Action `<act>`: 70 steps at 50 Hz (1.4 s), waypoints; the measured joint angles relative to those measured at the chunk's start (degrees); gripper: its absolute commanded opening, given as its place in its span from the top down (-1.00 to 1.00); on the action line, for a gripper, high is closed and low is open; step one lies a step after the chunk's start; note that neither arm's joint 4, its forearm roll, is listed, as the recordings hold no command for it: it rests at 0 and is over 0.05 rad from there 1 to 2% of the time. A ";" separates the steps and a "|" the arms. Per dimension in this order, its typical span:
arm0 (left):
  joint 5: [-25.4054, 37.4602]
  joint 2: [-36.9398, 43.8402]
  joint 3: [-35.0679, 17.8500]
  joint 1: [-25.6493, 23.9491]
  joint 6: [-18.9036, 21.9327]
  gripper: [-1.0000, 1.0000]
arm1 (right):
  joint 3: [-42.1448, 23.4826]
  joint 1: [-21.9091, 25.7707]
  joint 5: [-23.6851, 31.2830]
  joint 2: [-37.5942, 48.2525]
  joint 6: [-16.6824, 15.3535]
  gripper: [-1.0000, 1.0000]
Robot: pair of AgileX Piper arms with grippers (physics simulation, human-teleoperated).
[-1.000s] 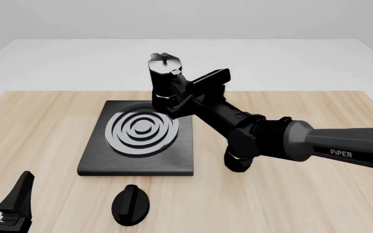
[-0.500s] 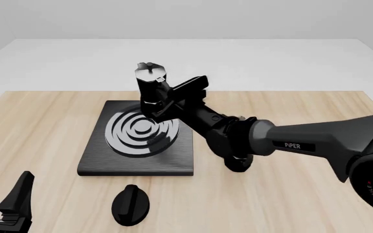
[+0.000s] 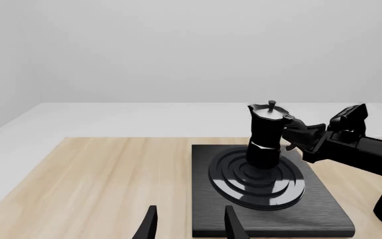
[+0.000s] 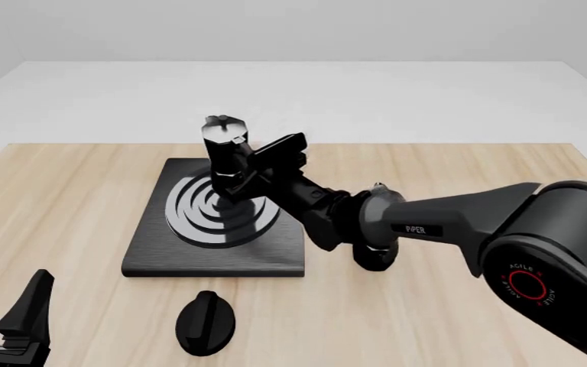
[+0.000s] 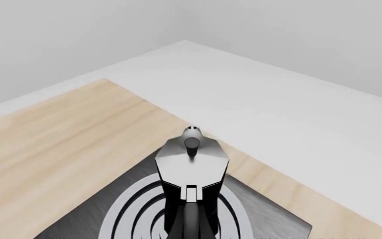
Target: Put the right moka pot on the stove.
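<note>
The right gripper (image 4: 256,170) is clamped on the curved handle side of the black faceted moka pot with the grey-silver lid (image 4: 226,157), reaching in from the right of the front view. The pot is held upright, or close to it, directly over the silver-grey concentric burner rings (image 4: 221,207) of the flat black rectangular stove slab (image 4: 217,258). In the left wrist view the pot (image 3: 265,133) looks like it's sitting on, or just barely above, the middle of the rings; whether the base is actually touching can't be made out from these shots. In the right wrist view the pot (image 5: 191,172) is seen from behind and above, lid knob up, with the rings spread out underneath it and the handle running back toward the camera.

The black right arm (image 4: 446,222) is stretched across the light wooden tabletop (image 4: 457,321) from the right edge, its wrist sitting near the stove's right side.

A small black oval knob (image 4: 205,322) is lying on the table just in front of the stove, apart from it.

The left gripper (image 4: 6,319) is parked down at the near left corner, well away from everything, with its fingers (image 3: 149,224) spread apart and nothing held between them.
</note>
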 measured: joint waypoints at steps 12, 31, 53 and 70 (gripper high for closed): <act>0.00 0.00 0.00 0.00 0.00 -1.00 | -2.09 0.18 0.16 3.39 0.69 1.00; 0.00 0.00 0.00 0.00 0.00 -1.00 | -3.10 0.08 -0.51 4.29 1.36 1.00; 0.00 0.00 0.00 0.00 0.00 -1.00 | -1.06 -0.33 0.03 3.31 2.02 -1.00; 0.00 0.00 0.00 0.00 0.00 -1.00 | 4.52 0.12 0.17 -2.54 1.66 -1.00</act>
